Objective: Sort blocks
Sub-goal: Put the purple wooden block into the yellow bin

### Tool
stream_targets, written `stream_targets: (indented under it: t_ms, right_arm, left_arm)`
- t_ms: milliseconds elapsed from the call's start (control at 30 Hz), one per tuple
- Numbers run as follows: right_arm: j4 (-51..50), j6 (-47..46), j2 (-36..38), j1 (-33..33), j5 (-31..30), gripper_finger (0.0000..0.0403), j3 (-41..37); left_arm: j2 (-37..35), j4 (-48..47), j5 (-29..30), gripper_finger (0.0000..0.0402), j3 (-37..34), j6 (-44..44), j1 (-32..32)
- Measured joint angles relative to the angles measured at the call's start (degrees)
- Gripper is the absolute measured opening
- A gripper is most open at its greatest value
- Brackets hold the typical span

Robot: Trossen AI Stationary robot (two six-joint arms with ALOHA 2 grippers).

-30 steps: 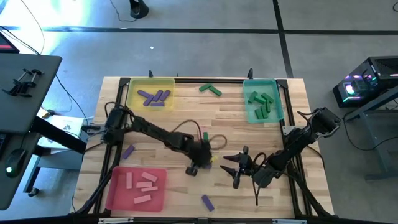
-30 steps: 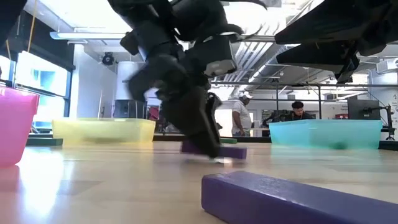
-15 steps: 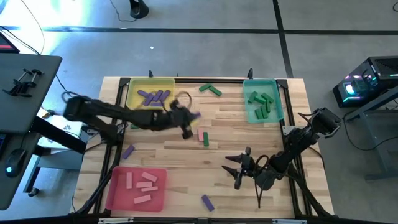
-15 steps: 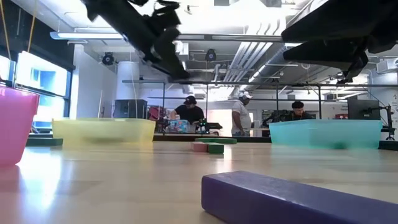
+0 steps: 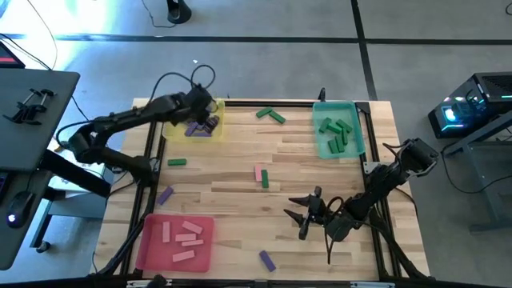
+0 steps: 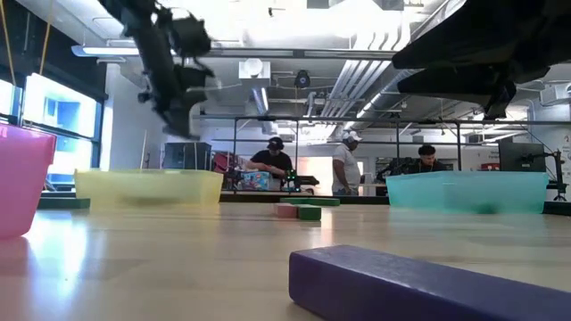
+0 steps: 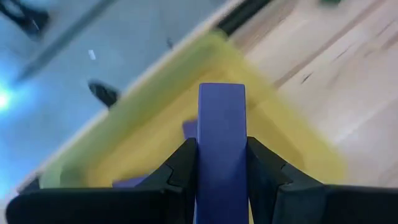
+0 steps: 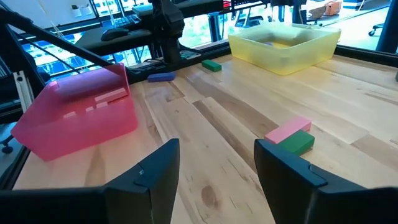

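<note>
My left gripper (image 5: 206,117) hangs over the yellow tray (image 5: 171,134), shut on a purple block (image 7: 222,109). Other purple blocks lie in that tray. Loose blocks rest flat on the table: a green one (image 5: 177,162), a purple one (image 5: 166,194), a pink and green pair (image 5: 261,177), another purple one (image 5: 266,260) near the front edge, and green ones (image 5: 270,115) at the far edge. My right gripper (image 5: 302,216) stands open above the table's near right, with nothing between its fingers (image 8: 155,174). My left gripper pinches the purple block by its two long sides (image 7: 222,155) between its two fingers (image 7: 183,165). The block lies across the fingers, and its ends stick out to either side of the grip. The fingers slant downward. The block is lifted clear, above the yellow tray.
A teal tray (image 5: 321,149) with green blocks stands at the far right. A red tray (image 5: 150,250) with pink blocks stands at the near left. In the low view the near purple block (image 6: 428,285) fills the foreground. People stand in the room beyond the table.
My left gripper has risen from the table's middle with the purple block, lifting it off the wood. It has swung toward the far left corner and rolled about its own line, and now hangs over the yellow tray. It has stayed shut on the block.
</note>
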State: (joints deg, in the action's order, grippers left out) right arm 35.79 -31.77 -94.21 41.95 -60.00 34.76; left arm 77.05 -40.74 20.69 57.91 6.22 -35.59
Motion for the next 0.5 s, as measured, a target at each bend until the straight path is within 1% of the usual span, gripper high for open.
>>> stream_targets:
  t_ms: [67, 200, 267, 500]
  right_arm:
    - [0.01, 0.01, 0.0, 0.02, 0.05, 0.0192, 0.0]
    - [-0.34, -0.81, 0.0, 0.02, 0.18, 0.0192, 0.0]
    - [-0.44, -0.83, 0.0, 0.02, 0.21, 0.0192, 0.0]
    - [-0.45, -1.35, 0.0, 0.05, 0.21, 0.0192, 0.0]
  left_arm:
    - [1.75, -0.76, -3.36, 0.0075, 0.0, -0.93, -3.61]
    - [6.28, -2.32, -7.01, 0.0075, 0.0, -2.2, -7.99]
    - [8.74, -2.53, -8.51, 0.0075, 0.0, -2.67, -8.94]
    - [16.7, -1.0, -8.6, 0.0076, 0.0, -3.92, -9.25]
